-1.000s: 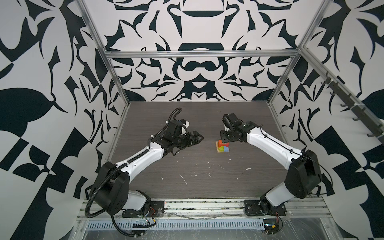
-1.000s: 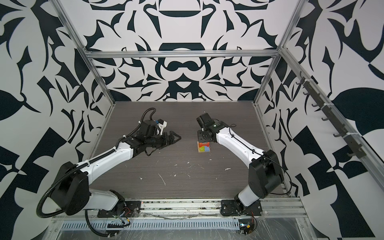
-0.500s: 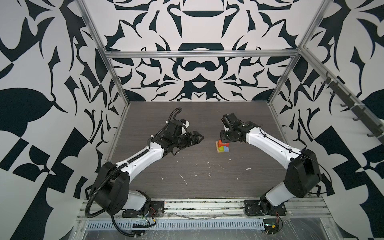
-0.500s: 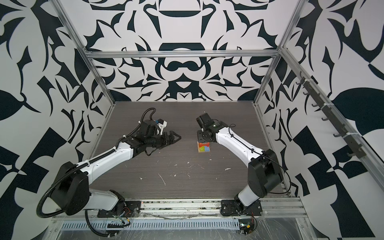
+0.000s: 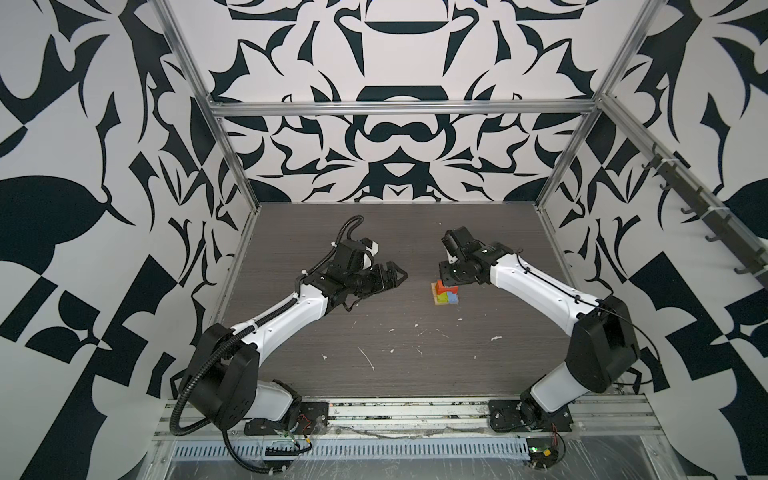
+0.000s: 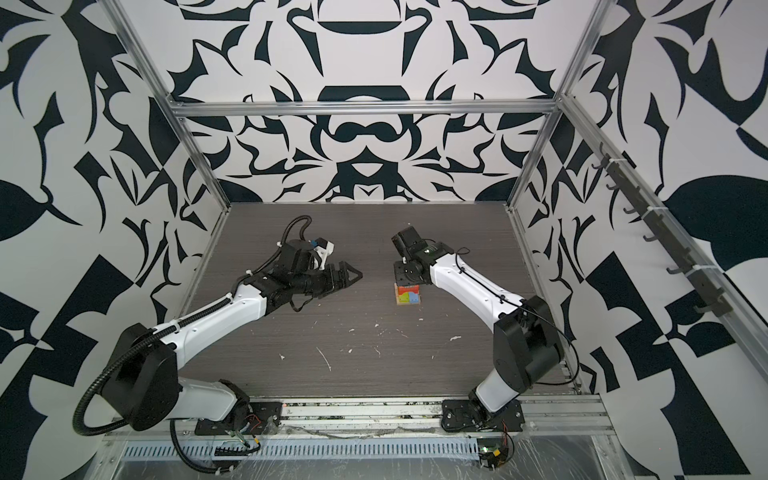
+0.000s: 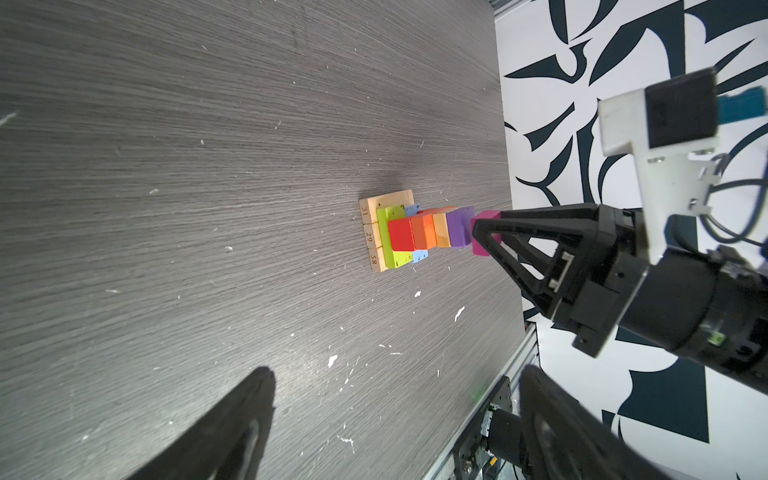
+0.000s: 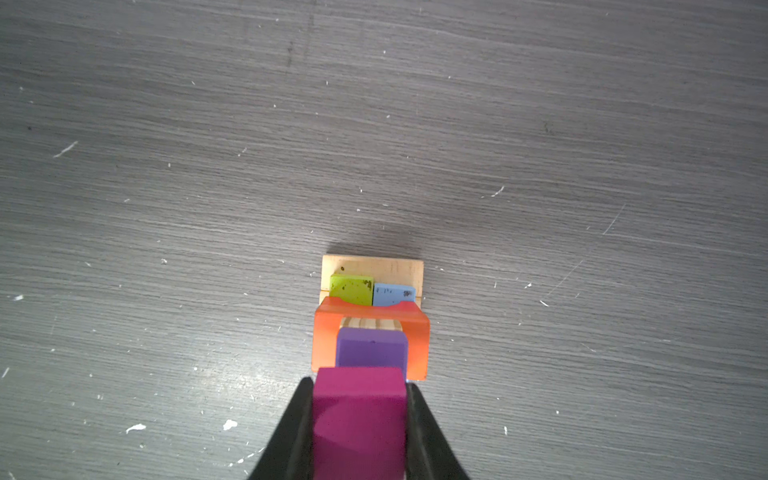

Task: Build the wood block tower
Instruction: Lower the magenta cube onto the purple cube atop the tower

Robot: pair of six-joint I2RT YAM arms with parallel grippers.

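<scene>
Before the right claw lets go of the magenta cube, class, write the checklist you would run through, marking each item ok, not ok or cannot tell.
1. Grip: the right claw is shut on the magenta cube: ok.
2. Alignment: the magenta cube sits centred over the purple cube in the right wrist view: ok.
3. Contact: whether the magenta cube rests on the purple cube's top: cannot tell, as no view shows the seam clearly.
4. Support: the tower stands upright on its tan plank base: ok.
5. Clearance: the left claw is open and apart from the tower: ok.
</scene>
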